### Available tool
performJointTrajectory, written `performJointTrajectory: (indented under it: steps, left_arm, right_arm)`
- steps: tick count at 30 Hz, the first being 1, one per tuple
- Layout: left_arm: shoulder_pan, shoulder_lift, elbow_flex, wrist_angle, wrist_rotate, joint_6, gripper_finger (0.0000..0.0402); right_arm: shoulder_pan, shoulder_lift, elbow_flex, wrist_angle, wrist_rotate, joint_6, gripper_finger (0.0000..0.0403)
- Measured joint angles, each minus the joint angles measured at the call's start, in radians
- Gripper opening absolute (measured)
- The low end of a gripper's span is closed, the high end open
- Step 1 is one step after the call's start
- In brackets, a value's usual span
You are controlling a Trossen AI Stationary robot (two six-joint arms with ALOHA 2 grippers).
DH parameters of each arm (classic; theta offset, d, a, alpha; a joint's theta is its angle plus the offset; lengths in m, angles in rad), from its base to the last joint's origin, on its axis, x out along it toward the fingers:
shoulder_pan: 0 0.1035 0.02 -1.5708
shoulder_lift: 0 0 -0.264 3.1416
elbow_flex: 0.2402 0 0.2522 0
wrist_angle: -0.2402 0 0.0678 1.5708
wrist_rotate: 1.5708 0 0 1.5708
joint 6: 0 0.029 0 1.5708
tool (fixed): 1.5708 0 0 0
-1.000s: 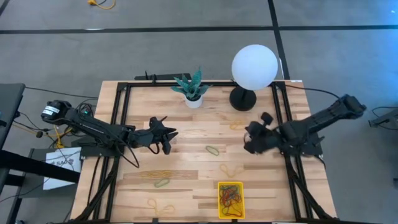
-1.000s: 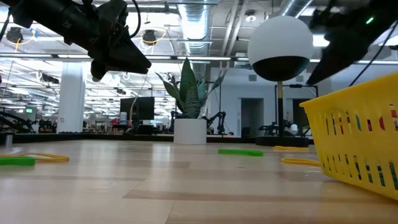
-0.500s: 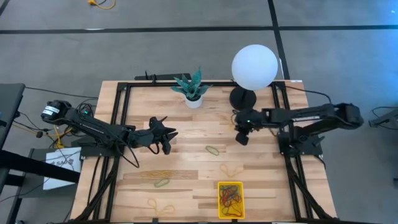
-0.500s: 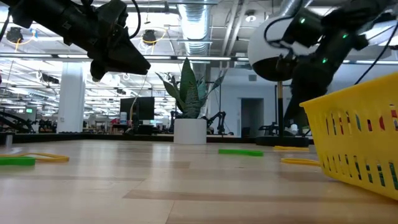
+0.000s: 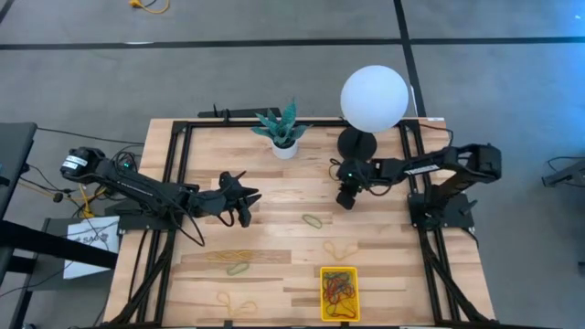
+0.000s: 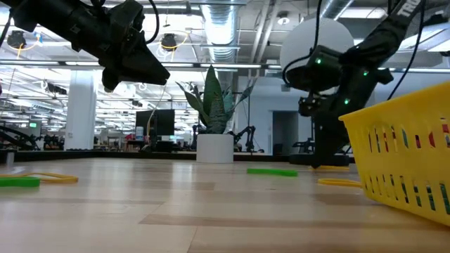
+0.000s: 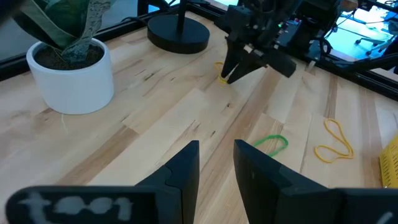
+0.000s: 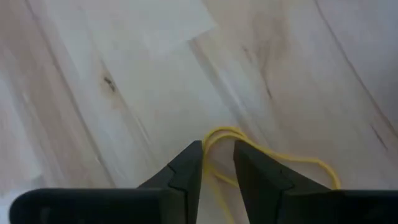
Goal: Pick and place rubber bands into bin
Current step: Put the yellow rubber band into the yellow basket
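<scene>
Your right gripper [image 8: 217, 163] sits low by the lamp base [image 5: 356, 144], fingers slightly apart straddling a yellow rubber band [image 8: 273, 158] to pinch it for the bin [image 5: 338, 294] at the table's near edge, while your left gripper [image 5: 245, 203], fingers parted and empty, waits mid-table.

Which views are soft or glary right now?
Right wrist view: wood grain and yellow rubber band blurred, right gripper fingers close above it. Low view: bright ceiling lights behind, arms silhouetted, bin looms large. High view: evenly lit, white lamp globe washed out.
</scene>
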Motion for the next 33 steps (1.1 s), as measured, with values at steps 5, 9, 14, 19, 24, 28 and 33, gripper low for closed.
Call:
performJointTrajectory:
  steps: [5, 9, 14, 19, 24, 28, 33]
  left_arm:
    - [0.000, 0.000, 0.000, 0.000, 0.000, 0.000, 0.0088]
    - [0.000, 0.000, 0.000, 0.000, 0.000, 0.000, 0.0088]
    - [0.000, 0.000, 0.000, 0.000, 0.000, 0.000, 0.0088]
    - [0.000, 0.000, 0.000, 0.000, 0.001, 0.000, 0.0088]
    - [0.000, 0.000, 0.000, 0.000, 0.003, 0.000, 0.0088]
    - [-0.002, 0.000, 0.000, 0.000, 0.003, 0.000, 0.0088]
    - [-0.002, 0.000, 0.000, 0.000, 0.004, 0.000, 0.0088]
  right_arm:
    - [0.000, 0.035, 0.003, 0.036, -0.001, 0.001, 0.0091]
    - [0.021, 0.048, 0.004, 0.046, 0.013, 0.009, 0.0074]
    - [0.087, 0.016, -0.001, 0.043, 0.074, 0.012, 0.0008]
    - [0.213, -0.098, -0.001, 0.067, 0.115, 0.022, 0.0003]
    - [0.414, -0.273, -0.001, 0.067, 0.072, 0.101, 0.0002]
    - [0.610, -0.384, -0.001, 0.074, 0.017, 0.129, 0.0001]
    - [0.815, -0.379, 0.000, 0.100, 0.020, 0.147, 0.0001]
